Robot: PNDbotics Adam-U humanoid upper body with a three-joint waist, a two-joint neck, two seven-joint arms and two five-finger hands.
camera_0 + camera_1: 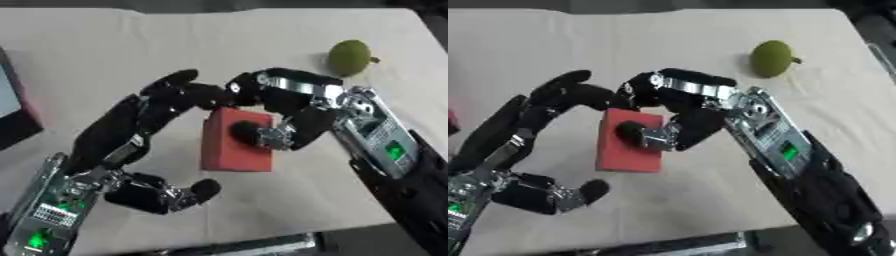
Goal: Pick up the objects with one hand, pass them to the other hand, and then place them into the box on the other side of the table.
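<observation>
- Fingers and thumb of the right hand point(293, 117) are curled around the red block point(234, 142), at the centre of the frame.
- Left hand point(153, 150) is spread open around the block's left side; its upper fingertips point(179, 79) touch or nearly touch the top.
- Block stands upright, long axis vertical, broad red face toward the camera.
- Green fruit point(350, 57) waits at upper right, well apart.
- Box point(17, 107) lies at the left edge.

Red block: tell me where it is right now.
The red block is above mid-table, well off the surface, pinched by the right hand, with the left hand's fingers at its upper left corner; the green fruit sits far right.
</observation>
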